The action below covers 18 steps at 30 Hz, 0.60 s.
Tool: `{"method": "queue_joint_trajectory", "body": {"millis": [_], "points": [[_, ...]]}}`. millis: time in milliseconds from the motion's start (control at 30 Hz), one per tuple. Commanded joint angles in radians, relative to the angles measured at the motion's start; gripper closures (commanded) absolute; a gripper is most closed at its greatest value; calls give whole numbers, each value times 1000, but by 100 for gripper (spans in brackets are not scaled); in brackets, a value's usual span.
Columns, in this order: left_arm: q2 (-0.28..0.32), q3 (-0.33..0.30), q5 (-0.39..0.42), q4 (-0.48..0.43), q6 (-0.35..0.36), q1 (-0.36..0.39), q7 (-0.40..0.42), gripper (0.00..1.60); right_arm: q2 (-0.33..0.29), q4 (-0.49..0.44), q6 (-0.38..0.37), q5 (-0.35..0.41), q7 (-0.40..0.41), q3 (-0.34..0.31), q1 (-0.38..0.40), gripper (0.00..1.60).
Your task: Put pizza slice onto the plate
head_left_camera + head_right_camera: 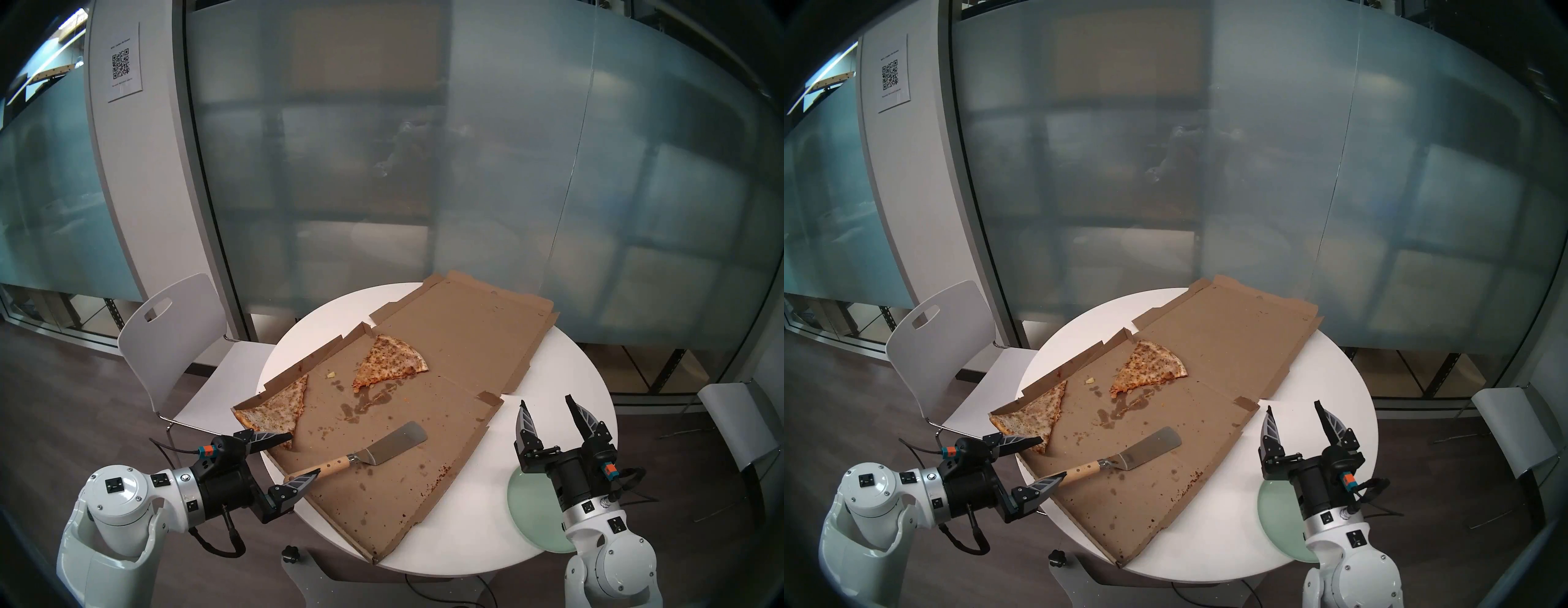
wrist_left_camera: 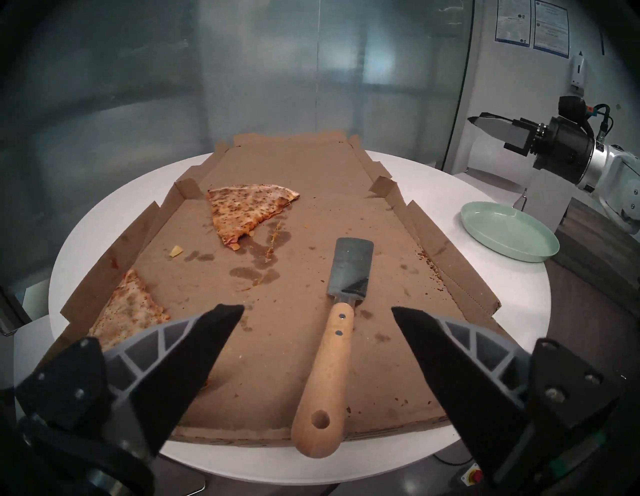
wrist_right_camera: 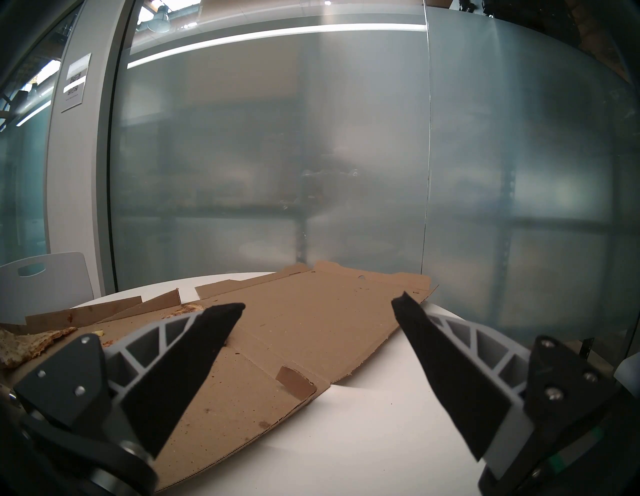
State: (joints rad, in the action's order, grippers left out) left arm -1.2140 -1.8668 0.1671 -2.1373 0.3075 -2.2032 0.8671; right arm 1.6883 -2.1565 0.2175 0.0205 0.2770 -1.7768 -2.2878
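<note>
The pizza slice (image 1: 278, 409), long, pale and speckled, lies at the left edge of the open cardboard box (image 1: 458, 352); it also shows in the left wrist view (image 2: 128, 308). My left gripper (image 1: 304, 452) is open and empty just in front of the slice, its far finger over the slice's near corner. A spatula (image 1: 399, 441) lies in the box, its wooden handle (image 2: 329, 374) running between the open fingers. The mint-green plate (image 1: 530, 518) sits empty at the table's front right, half hidden under my right arm. My right gripper (image 1: 546, 399) is open and empty above the table.
A shorter, more orange slice (image 1: 390, 361) lies farther back in the box, with grease stains and a cheese crumb (image 1: 331, 374) nearby. The round white table (image 1: 466, 530) has a white chair (image 1: 169, 331) to its left and another chair (image 1: 738, 424) to its right. A frosted glass wall stands behind.
</note>
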Motion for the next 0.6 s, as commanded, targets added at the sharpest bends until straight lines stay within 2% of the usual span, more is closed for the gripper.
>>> {"method": "queue_joint_trajectory", "body": {"millis": [0, 567], "points": [[34, 35, -13, -2, 25, 41, 19, 0, -2, -21, 3, -1, 2, 0, 2, 0], [130, 86, -43, 74, 58, 122, 132, 0, -2, -21, 3, -1, 2, 0, 2, 0]]}}
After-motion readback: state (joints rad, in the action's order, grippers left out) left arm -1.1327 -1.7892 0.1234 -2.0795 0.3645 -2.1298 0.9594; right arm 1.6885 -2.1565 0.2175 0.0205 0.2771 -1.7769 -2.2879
